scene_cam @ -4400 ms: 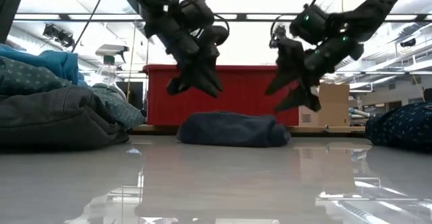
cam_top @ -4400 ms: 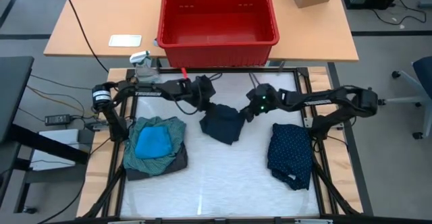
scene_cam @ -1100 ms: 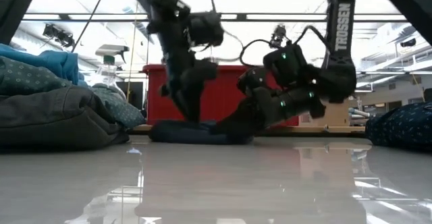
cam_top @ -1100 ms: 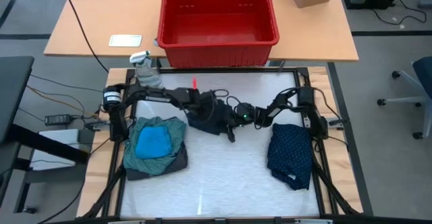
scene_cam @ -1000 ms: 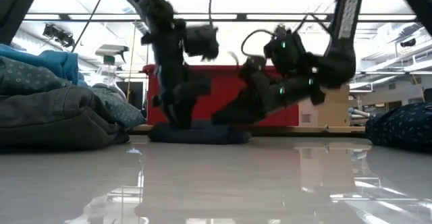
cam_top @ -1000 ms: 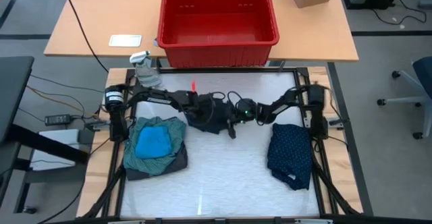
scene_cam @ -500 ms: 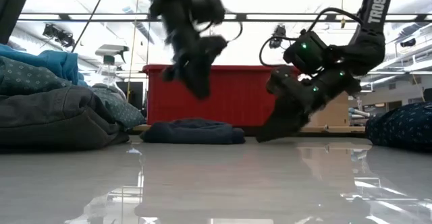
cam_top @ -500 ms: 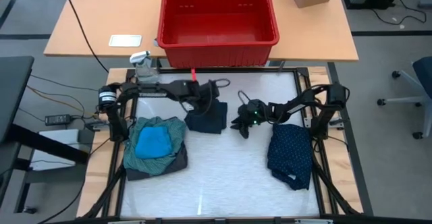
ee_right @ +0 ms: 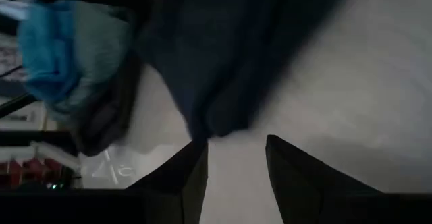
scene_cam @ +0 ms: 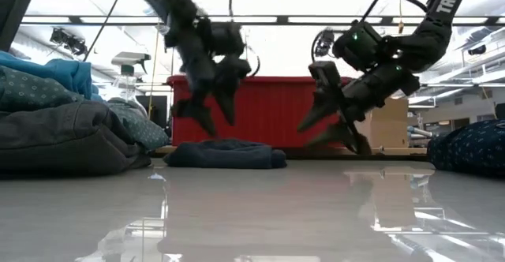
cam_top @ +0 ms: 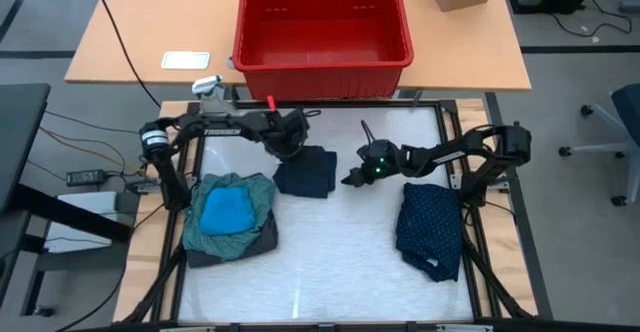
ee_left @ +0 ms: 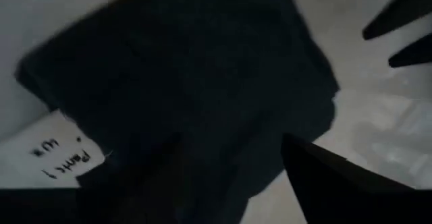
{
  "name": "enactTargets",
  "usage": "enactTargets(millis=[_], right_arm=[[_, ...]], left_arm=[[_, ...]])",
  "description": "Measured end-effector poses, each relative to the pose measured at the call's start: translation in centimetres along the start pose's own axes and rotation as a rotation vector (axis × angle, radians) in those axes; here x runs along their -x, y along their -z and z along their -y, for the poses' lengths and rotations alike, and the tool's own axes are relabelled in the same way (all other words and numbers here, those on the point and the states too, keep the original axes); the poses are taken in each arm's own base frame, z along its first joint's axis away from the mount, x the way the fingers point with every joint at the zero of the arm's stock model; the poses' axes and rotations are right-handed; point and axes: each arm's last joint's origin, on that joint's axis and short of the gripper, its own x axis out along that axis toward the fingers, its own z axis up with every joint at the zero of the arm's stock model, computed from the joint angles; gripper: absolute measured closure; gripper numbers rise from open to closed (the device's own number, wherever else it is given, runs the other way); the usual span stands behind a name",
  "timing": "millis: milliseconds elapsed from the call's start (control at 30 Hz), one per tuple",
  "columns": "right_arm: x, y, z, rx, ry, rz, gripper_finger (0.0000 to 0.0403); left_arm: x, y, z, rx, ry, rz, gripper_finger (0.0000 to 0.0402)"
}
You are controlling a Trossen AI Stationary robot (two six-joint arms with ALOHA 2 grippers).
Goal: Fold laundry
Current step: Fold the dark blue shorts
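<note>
A dark navy folded cloth [cam_top: 307, 172] lies flat on the table; the low view shows it as a low bundle [scene_cam: 225, 153]. My left gripper [cam_top: 290, 149] hangs open above its far left corner [scene_cam: 207, 118]. My right gripper [cam_top: 350, 179] hangs open just right of it [scene_cam: 330, 136], clear of the table. The left wrist view looks down on the cloth [ee_left: 182, 82] and a white written tag [ee_left: 54, 150] at its edge. At the left lies a stack: a bright blue piece [cam_top: 226, 210] on the teal-green shirt [cam_top: 256, 190], on a dark grey piece [cam_top: 262, 240]. The navy dotted piece [cam_top: 430, 227] lies at the right.
A red plastic bin [cam_top: 322, 60] stands on the wooden table beyond the far edge. A clear spray bottle [cam_top: 212, 96] is at the far left corner. In the right wrist view the stack [ee_right: 67, 55] shows beyond the dark cloth [ee_right: 223, 62]. Bare white table [cam_top: 330, 272] stretches toward the near edge.
Both grippers were down on the dark cloth a second ago. They have come off it and risen, the left toward the far left, the right toward the table's right. The cloth stays as a flat squarish fold.
</note>
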Motion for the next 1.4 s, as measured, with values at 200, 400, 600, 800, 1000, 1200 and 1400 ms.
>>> enactTargets(millis=[200,400,600,800,1000,1200,1400], right_arm=[[-0.2,-0.2,0.9,-0.018,0.121,0.097,0.0240],[-1.9,-1.7,1.2,0.014,0.112,0.105,0.0196],[-5.7,-4.1,0.7,0.007,0.039,0.043,0.0156],[-8.8,-6.1,-0.7,-0.061,0.008,-0.049,0.0180],[-8.9,-6.0,-0.6,0.031,0.040,-0.107,0.0365],[-8.5,-6.2,-0.2,0.009,0.032,-0.165,0.0381],[-5.8,-6.8,-2.7,0.084,0.017,-0.135,0.0348]], left_arm=[[-1.7,1.1,-3.0,0.121,-0.028,-0.019,0.0110],[-2.8,2.0,-4.0,0.112,-0.037,0.000,0.0102],[-3.8,2.5,-3.2,0.132,0.018,0.059,0.0102],[-4.1,2.7,-2.4,0.145,0.010,0.099,0.0102],[-4.2,2.9,-2.3,0.135,-0.004,0.086,0.0102],[-4.0,3.0,-1.8,0.118,0.034,0.071,0.0102],[-1.5,2.6,-1.0,0.080,0.072,0.073,0.0102]])
